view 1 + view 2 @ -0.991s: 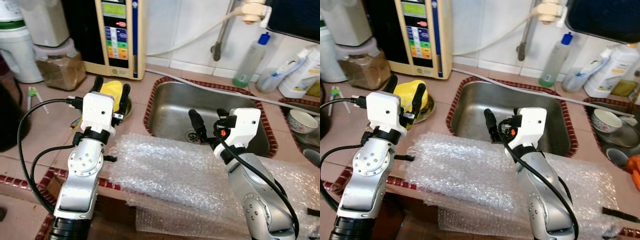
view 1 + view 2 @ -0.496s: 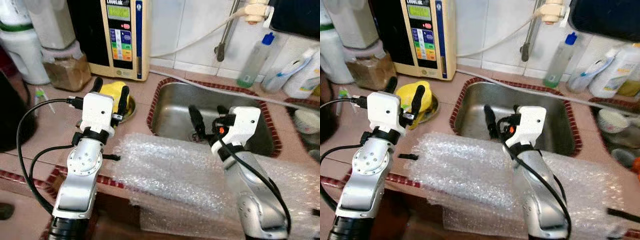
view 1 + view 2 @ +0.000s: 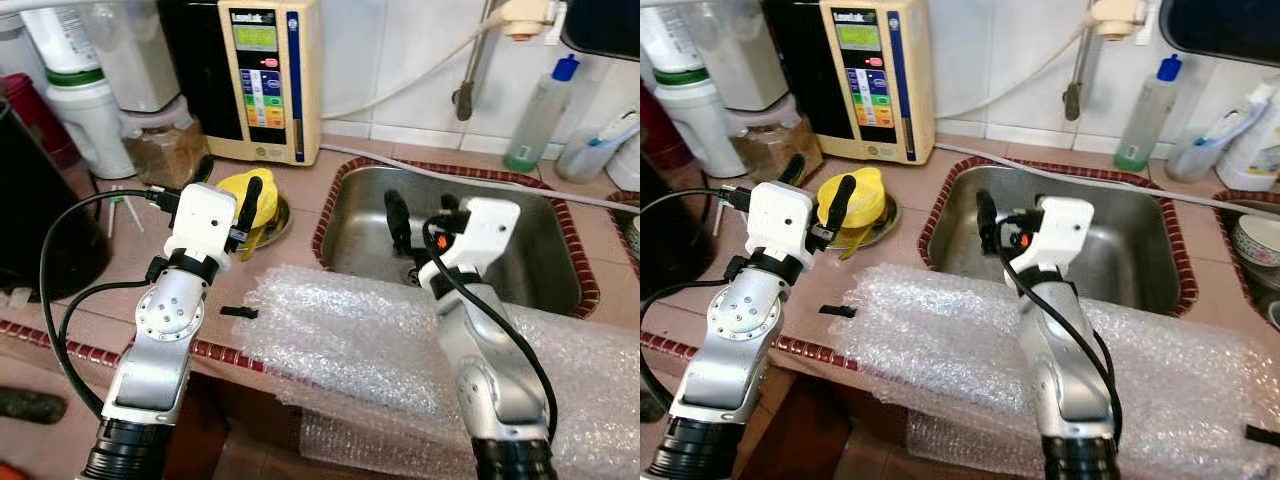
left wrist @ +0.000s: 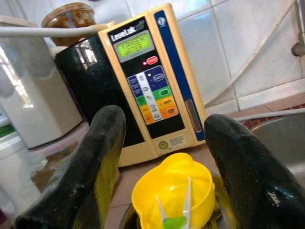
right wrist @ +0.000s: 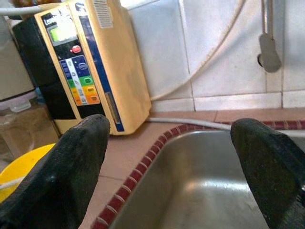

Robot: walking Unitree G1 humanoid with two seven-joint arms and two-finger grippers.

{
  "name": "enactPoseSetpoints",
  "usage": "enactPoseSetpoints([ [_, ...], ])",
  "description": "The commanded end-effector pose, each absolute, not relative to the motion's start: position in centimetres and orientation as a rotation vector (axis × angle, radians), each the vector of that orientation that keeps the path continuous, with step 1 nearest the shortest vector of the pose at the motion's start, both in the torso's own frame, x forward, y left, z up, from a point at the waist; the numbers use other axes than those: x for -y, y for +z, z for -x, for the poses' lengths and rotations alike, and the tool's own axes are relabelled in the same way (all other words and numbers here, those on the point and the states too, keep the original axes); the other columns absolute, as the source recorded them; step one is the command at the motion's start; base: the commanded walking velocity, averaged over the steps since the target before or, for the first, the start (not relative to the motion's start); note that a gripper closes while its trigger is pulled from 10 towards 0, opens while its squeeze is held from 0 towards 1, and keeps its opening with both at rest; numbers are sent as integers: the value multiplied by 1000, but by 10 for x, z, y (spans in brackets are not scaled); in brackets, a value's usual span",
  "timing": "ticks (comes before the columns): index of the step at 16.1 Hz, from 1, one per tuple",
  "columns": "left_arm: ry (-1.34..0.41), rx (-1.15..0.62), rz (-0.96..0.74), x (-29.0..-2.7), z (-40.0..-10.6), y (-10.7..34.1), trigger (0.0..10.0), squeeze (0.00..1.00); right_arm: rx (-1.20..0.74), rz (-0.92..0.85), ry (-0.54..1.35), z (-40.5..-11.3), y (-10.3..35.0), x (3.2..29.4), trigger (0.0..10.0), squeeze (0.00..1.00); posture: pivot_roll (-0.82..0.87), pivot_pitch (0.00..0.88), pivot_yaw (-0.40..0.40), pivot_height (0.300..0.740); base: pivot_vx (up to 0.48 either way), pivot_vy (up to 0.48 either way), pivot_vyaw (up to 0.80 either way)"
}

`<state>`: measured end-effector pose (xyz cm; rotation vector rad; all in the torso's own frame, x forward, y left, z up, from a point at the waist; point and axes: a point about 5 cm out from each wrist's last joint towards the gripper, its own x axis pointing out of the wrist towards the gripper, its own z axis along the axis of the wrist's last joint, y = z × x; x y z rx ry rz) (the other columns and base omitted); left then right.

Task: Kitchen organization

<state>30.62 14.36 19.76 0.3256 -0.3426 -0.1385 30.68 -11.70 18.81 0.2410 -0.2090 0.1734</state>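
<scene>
Our left gripper point(image 3: 228, 184), fingers apart, hovers just over the yellow lid point(image 3: 243, 189) on its small dish point(image 3: 274, 212); behind that the water ionizer point(image 3: 270, 75) and a jar point(image 3: 160, 150) wall off the counter's back. Our right gripper point(image 3: 1010, 215), also spread wide, hangs above the open sink point(image 3: 1140, 255), where we have free room. Bubble wrap point(image 3: 350, 330) blankets the front edge between both our arms.

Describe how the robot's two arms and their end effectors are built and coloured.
Both arms are silver metal with round bolted joints and a black cuff at the base. Each carries a white boxy wrist housing and two long black fingers: left end effector, right end effector. Black cables loop outside each arm; the right housing shows a small orange-red spot.
</scene>
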Motion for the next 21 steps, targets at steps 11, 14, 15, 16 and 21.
enactPoseSetpoints([
  [11, -69, 296, -245, -144, -301, 182, 10000, 0, 167, -196, 188, -298, 178, 120, 10000, 0, 84, 63, -62, 740, 0, -123, 0],
  [14, -57, 285, -245, -146, -300, 180, 10000, 0, 166, -181, 192, -298, 179, 123, 10000, 0, 80, 61, -65, 740, 0, -360, 0],
  [15, -56, 285, -245, -146, -300, 180, 10000, 0, 166, -177, 195, -298, 180, 124, 10000, 0, 78, 60, -66, 740, 0, -360, 0],
  [16, -55, 286, -244, -146, -300, 180, 10000, 0, 167, -171, 196, -298, 180, 124, 10000, 0, 75, 59, -65, 740, 0, -360, 0],
  [21, -15, 298, -251, -147, -301, 180, 10000, 0, 162, -158, 211, -295, 181, 127, 10000, 0, 65, 56, -67, 740, 0, -60, 0],
])
